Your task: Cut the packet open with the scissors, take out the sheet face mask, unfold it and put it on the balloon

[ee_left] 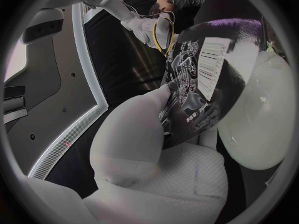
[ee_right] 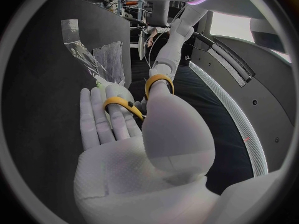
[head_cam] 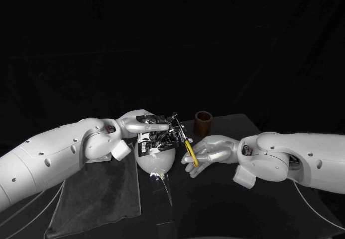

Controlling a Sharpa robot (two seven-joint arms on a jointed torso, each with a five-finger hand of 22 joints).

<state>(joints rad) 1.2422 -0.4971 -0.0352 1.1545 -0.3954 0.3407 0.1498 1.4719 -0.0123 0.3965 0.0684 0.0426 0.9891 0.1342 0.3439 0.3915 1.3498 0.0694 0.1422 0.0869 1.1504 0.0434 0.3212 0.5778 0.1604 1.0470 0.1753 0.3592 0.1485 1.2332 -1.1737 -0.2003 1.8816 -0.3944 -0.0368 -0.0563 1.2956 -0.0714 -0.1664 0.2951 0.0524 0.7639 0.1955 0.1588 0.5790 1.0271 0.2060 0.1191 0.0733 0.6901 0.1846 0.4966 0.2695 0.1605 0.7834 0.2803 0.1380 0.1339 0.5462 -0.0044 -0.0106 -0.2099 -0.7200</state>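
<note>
The left hand holds the packet up by one edge. Its fingers are pinched on the dark printed wrapper. The packet hangs just over the pale balloon, which lies on the tabletop in the middle. The right hand holds the scissors, and its fingers go through the yellow handles. The blades point up toward the top of the packet, close to the left hand. I cannot tell if the blades touch the packet. A brown cup stands behind the scissors. A grey cloth lies flat under the left arm, beside the balloon.
</note>
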